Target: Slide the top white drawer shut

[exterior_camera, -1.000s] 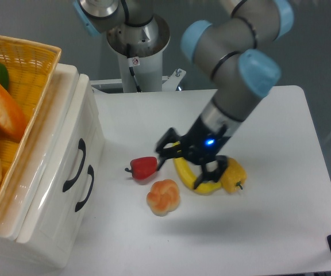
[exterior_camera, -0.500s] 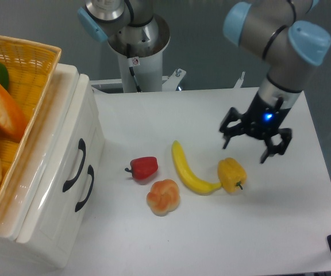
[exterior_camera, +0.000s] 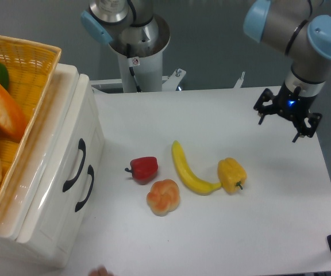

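my hand (exterior_camera: 286,119) has swung away from the fruit in the middle of the table (exterior_camera: 223,236) and now hangs over the far right edge, fingers spread apart and holding nothing. that puts me well apart from the top white drawer (exterior_camera: 68,172), which sits at the left under the yellow basket (exterior_camera: 30,63), its black handle (exterior_camera: 74,165) facing the red pepper (exterior_camera: 144,167). the drawer front looks about flush with the lower one, so i judge it closed and my retreat the end of the job.

Grey arm (exterior_camera: 280,23) — blue caps, probably black gripper (exterior_camera: 287,118).
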Robot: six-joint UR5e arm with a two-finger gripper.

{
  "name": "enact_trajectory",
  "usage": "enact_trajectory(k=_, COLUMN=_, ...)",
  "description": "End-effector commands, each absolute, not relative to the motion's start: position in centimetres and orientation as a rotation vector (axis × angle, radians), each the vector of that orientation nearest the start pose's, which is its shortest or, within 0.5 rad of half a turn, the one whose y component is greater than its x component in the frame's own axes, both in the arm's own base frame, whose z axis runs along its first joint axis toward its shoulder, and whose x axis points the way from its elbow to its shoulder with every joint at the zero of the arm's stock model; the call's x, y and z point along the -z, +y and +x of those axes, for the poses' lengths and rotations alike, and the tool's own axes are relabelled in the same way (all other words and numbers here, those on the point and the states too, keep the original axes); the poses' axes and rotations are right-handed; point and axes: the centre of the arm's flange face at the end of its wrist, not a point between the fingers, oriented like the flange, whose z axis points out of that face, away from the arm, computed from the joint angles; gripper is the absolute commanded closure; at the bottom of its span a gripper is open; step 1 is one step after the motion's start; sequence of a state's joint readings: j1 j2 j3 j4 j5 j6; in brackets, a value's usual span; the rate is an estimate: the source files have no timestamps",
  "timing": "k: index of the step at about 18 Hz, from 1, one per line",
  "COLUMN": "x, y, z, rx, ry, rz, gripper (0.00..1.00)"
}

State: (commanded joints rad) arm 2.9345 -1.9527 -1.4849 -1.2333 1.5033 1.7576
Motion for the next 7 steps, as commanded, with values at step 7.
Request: enact_trajectory(k=7, x=-34.2, y=24.3, z=-60.6, rx=-0.06, ry=0.671, rz=-3.001, gripper=0.0)
